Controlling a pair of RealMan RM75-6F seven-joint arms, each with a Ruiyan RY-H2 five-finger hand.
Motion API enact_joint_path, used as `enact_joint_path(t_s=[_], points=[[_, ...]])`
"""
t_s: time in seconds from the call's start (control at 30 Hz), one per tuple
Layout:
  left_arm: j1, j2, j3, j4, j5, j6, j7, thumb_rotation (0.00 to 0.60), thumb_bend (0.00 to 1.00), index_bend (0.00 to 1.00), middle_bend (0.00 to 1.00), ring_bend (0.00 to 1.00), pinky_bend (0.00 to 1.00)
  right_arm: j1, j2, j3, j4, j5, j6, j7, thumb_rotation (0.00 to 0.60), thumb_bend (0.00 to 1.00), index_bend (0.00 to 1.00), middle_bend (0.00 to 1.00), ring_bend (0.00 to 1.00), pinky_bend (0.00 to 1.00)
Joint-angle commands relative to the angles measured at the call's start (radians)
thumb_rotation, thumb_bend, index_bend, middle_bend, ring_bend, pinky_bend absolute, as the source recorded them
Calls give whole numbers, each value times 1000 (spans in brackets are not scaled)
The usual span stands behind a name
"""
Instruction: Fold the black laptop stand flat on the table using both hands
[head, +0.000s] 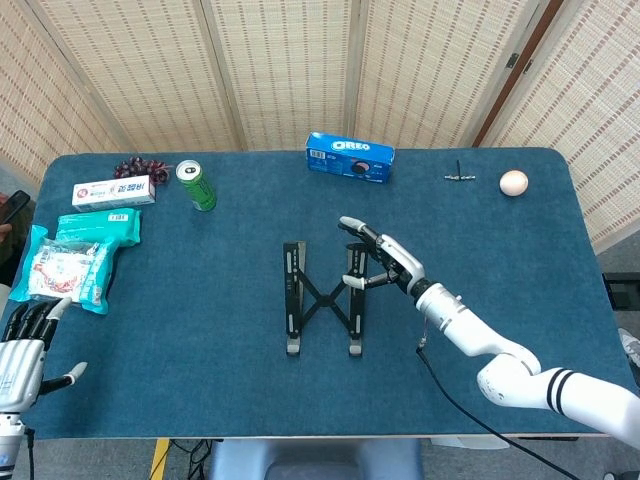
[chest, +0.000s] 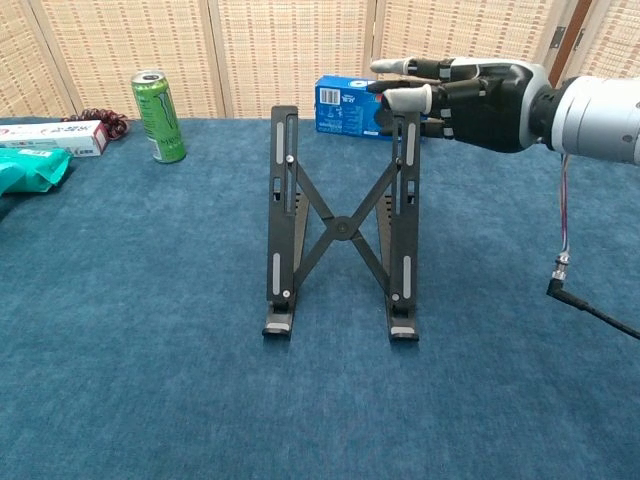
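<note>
My right hand (head: 385, 262) sits released, fingers spread, at the right rail top of the black metal laptop stand (head: 325, 297); my left hand (head: 22, 340) rests released at the near-left tabletop (head: 200, 350) corner.

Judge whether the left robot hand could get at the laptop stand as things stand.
Probably yes: the left robot hand sits at the table's near-left edge, with bare cloth between it and the laptop stand.

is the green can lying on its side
No, the green can stands upright on the table, its top facing up, left of the laptop stand.
</note>
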Motion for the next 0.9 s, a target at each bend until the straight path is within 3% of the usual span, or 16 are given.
enact_joint_path(t_s=[0.03, 0.27, 0.67, 0.9], points=[[1, -1, 0, 3, -1, 1, -2, 600, 151, 88, 140, 104, 23, 2, -1, -12, 9, -12, -5, 20, 600, 132, 0, 160, 71, 207], [9, -7, 4, 7, 2, 9, -6, 600, 151, 89, 140, 104, 22, -8, 5, -42, 20, -58, 29, 61, 600, 211, 62, 277, 218, 363], [4, -6, 2, -6, 8, 7, 12, 600, 151, 88, 140, 104, 23, -25, 68, -121, -29, -206, 169, 174, 600, 215, 73, 292, 232, 376], [5, -5, 3, -12, 6, 7, 20, 600, 151, 88, 142, 104, 23, -41, 135, -169, -111, -273, 262, 142, 600, 214, 73, 287, 235, 376]])
